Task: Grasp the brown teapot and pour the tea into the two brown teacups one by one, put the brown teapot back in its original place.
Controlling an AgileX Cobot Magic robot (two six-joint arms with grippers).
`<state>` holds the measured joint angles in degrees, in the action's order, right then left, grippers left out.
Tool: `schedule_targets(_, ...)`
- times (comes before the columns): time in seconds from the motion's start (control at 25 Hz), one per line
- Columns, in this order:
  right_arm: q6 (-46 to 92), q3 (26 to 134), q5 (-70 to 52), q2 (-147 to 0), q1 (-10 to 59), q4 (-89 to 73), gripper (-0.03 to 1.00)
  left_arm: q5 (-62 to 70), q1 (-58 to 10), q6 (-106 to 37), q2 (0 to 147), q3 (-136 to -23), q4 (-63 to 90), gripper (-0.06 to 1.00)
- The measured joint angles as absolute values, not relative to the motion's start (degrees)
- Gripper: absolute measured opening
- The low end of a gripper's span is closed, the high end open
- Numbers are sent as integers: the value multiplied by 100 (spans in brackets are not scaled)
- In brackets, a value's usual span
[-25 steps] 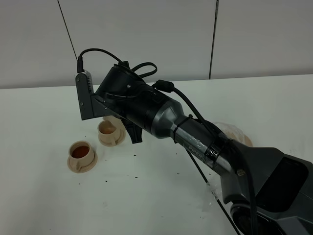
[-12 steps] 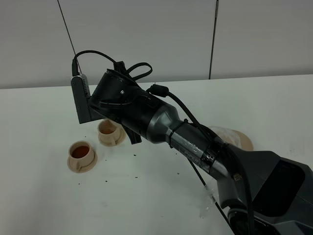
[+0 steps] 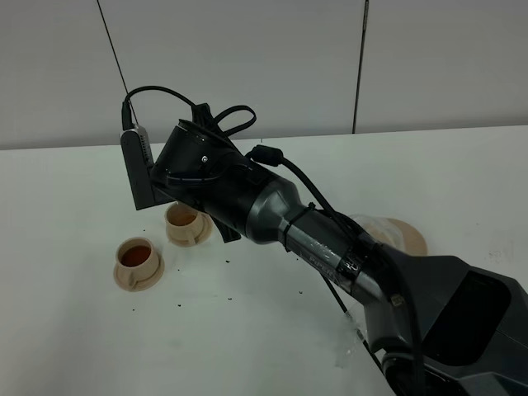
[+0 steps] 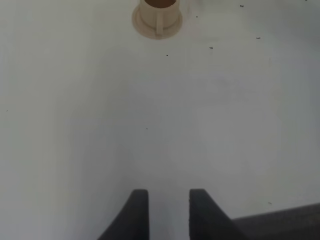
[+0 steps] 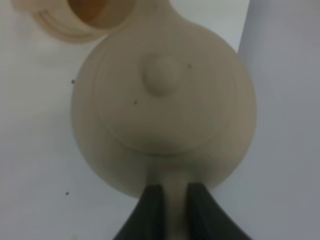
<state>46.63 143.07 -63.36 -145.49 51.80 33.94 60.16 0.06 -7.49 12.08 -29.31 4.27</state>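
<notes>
From the high camera, the right arm (image 3: pixel 272 206) reaches across the tabletop (image 3: pixel 74 190) to the left side and covers the brown teapot (image 5: pixel 165 110), which cannot be seen here. The nearer teacup (image 3: pixel 138 260) holds dark tea on its saucer. The farther teacup (image 3: pixel 183 223) sits just under the arm's wrist, half hidden. The round plate (image 3: pixel 404 235), the pot's home, lies bare on the right, partly behind the arm. Dark specks (image 3: pixel 231 262) are scattered over the tabletop.

In the left wrist view, the left gripper (image 4: pixel 169 212) hangs over bare tabletop, its jaws slightly apart and holding nothing. One teacup (image 4: pixel 157 14) with tea stands well ahead of it; which of the two it is, I cannot tell.

In the right wrist view, the right gripper (image 5: pixel 174 192) has its jaws clamped on the teapot's handle (image 5: pixel 174 187). The lid knob (image 5: pixel 161 75) faces the camera, and a teacup (image 5: pixel 90 12) showing amber tea sits just beyond the pot's body.

Both cups appear to have tea, so pouring seems finished or nearly so. The return to the plate remains, a long carry rightward. Nothing stands on that path.
</notes>
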Motion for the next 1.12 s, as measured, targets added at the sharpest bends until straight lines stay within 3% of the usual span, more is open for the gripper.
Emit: schedule_targets(1.12,4352,14307,-6423,-14635,5341,4041,10,6016,6,-749,1208,-2931,427,27)
